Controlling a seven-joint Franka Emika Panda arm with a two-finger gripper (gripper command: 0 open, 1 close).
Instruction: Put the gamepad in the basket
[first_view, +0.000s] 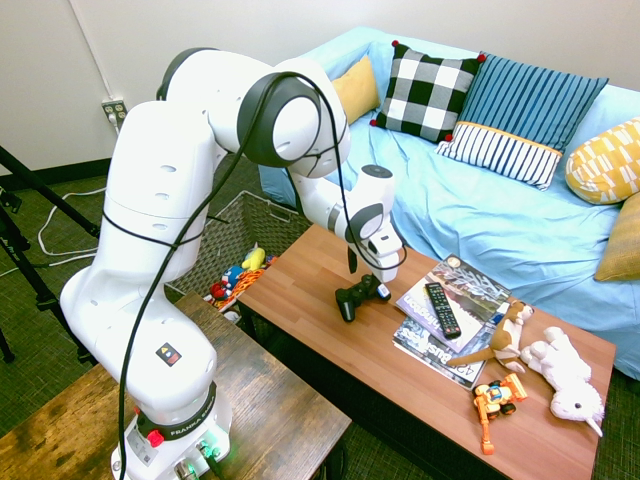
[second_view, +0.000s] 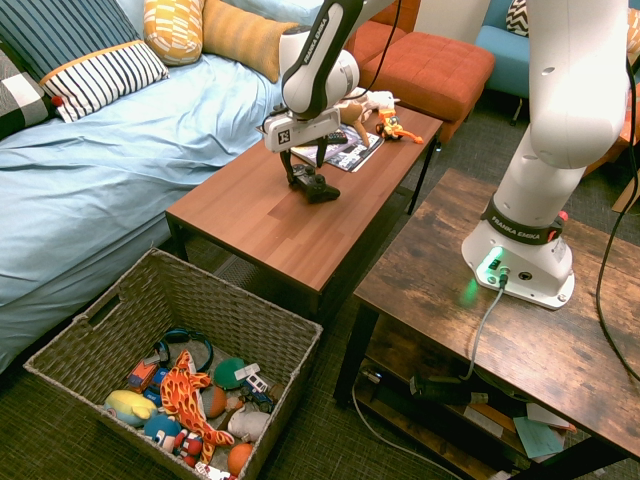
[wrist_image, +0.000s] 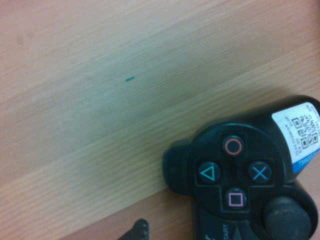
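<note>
Reddish-brown boards top the table (second_view: 245, 215), which stands alongside a sofa draped in pale blue. On it lies the black gamepad (second_view: 313, 184), about midway between the long edges and toward the end closer to the basket (second_view: 290, 334). The gripper (second_view: 306, 165) is right over the gamepad, its fingers spread wide, with no grip to be seen. Beyond that end of the table, the basket sits on the floor, toys inside. So the reaching looks nearly done; closing on the gamepad, lifting it, carrying it past the table's end and releasing it into the basket all remain.
</note>
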